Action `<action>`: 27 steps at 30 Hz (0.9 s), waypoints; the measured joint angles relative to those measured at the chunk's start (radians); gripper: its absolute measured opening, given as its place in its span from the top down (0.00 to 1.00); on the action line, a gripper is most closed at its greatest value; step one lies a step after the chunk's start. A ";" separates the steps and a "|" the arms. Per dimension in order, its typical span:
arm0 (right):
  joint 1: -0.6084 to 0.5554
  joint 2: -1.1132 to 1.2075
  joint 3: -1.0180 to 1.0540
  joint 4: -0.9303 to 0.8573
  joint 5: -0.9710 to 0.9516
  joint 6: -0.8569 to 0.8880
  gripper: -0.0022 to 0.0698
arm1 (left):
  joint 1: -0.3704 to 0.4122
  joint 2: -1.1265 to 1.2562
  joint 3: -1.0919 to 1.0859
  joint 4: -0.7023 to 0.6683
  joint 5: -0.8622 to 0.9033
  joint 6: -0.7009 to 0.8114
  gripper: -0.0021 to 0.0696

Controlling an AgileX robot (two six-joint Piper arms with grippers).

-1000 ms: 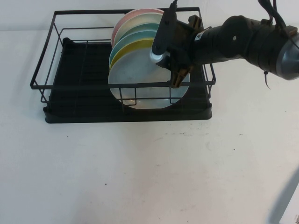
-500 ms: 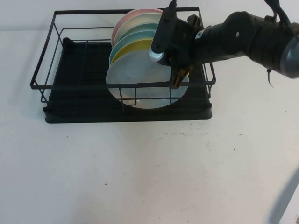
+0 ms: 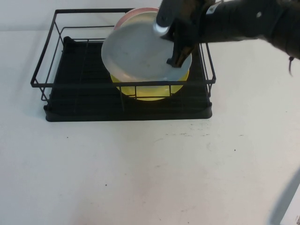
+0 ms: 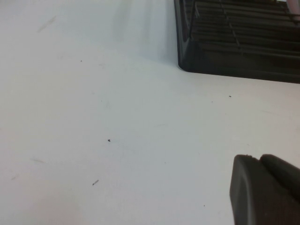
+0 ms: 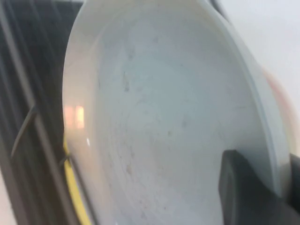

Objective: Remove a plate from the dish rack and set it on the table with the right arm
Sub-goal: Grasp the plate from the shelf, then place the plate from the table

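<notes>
Since a second ago the plate [image 3: 138, 54] has come up out of its slot and tipped toward flat; it now hangs above the dish rack [image 3: 70, 101], clear of the front rail, pinched at its right rim by the right gripper [image 3: 176, 51] (fingers clamped on the rim, one pad across the plate's face in the right wrist view).

Next call: carry it forward over the front rail with margin, then lower onto open table [image 3: 150, 173] and level it before release; a rim-only grip may let it swing.

Rack contents: yellow plate [image 3: 150, 91] upright at the front, pink plate [image 3: 136, 11] edge showing behind.

Left gripper [image 4: 265, 190] parked low over the table, near the rack corner; it is closed
</notes>
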 joint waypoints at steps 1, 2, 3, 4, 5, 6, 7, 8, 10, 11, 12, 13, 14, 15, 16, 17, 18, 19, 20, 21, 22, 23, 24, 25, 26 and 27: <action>0.000 -0.015 0.000 0.004 0.000 0.000 0.85 | 0.000 0.000 0.000 0.000 0.000 0.000 0.98; 0.000 -0.027 0.000 0.015 -0.004 0.002 0.86 | 0.000 0.000 0.000 0.000 0.000 0.000 0.98; 0.000 -0.045 0.000 0.024 -0.020 0.002 0.86 | 0.000 0.000 0.000 0.000 0.000 0.000 0.98; 0.000 -0.064 0.000 0.035 -0.025 0.002 0.86 | 0.000 0.000 0.000 0.000 0.000 0.000 0.98; 0.000 -0.079 0.000 0.045 -0.027 0.002 0.86 | 0.000 0.000 0.000 0.000 0.000 0.000 0.98; 0.000 -0.098 0.000 0.057 -0.030 0.002 0.86 | 0.000 0.000 0.000 0.000 0.000 0.000 0.98; 0.000 -0.117 0.000 0.066 -0.032 0.007 0.86 | 0.000 0.000 0.000 0.000 0.000 0.000 0.98; 0.000 -0.134 -0.002 0.070 -0.034 0.015 0.86 | 0.000 0.000 0.000 0.000 0.000 0.000 0.98; -0.001 -0.167 -0.004 0.072 -0.033 0.052 0.86 | 0.000 0.000 0.000 0.000 0.000 0.000 0.98; -0.003 -0.181 -0.004 0.072 -0.025 0.073 0.86 | 0.000 0.000 0.000 0.000 0.000 0.000 0.98; -0.002 -0.197 -0.004 0.072 -0.008 0.107 0.86 | 0.000 0.000 0.000 0.000 0.000 0.000 0.98; -0.002 -0.213 -0.004 0.063 0.016 0.149 0.86 | 0.000 0.000 0.000 0.000 0.000 0.000 0.98; -0.002 -0.225 -0.004 0.050 0.041 0.201 0.86 | 0.000 0.000 0.000 0.000 0.000 0.000 0.98; -0.002 -0.240 -0.004 0.028 0.078 0.265 0.86 | 0.000 0.000 0.000 0.000 0.000 0.000 0.98; -0.002 -0.255 -0.004 -0.004 0.119 0.342 0.86 | 0.000 0.000 0.000 0.000 0.000 0.000 0.98; -0.002 -0.268 -0.004 -0.036 0.166 0.415 0.86 | 0.000 0.000 0.000 0.000 0.000 0.000 0.98; -0.002 -0.281 -0.004 -0.081 0.217 0.515 0.86 | 0.000 0.000 0.000 0.000 0.000 0.000 0.98; -0.002 -0.292 -0.004 -0.128 0.273 0.617 0.86 | 0.000 0.000 0.000 0.000 0.000 0.000 0.98; -0.002 -0.297 -0.004 -0.171 0.322 0.695 0.86 | 0.000 0.000 0.000 0.000 0.000 0.000 0.98; -0.002 -0.303 -0.004 -0.206 0.386 0.786 0.86 | 0.000 0.000 0.000 0.000 0.000 0.000 0.98; -0.002 -0.307 -0.004 -0.230 0.451 0.864 0.86 | 0.000 0.000 0.000 0.000 0.000 0.000 0.98; -0.004 -0.307 -0.004 -0.242 0.504 0.929 0.86 | 0.000 0.000 0.000 0.000 0.000 0.000 0.98; -0.004 -0.307 -0.002 -0.249 0.564 0.981 0.86 | 0.000 0.000 0.000 0.000 0.000 0.000 0.98; -0.002 -0.307 0.006 -0.254 0.610 1.022 0.86 | 0.000 0.000 0.000 0.000 0.000 0.000 0.98; 0.004 -0.309 0.018 -0.255 0.637 1.051 0.86 | 0.000 0.000 0.000 0.000 0.000 0.000 0.98; 0.010 -0.313 0.039 -0.260 0.657 1.084 0.86 | 0.000 0.000 0.000 0.000 0.000 0.000 0.98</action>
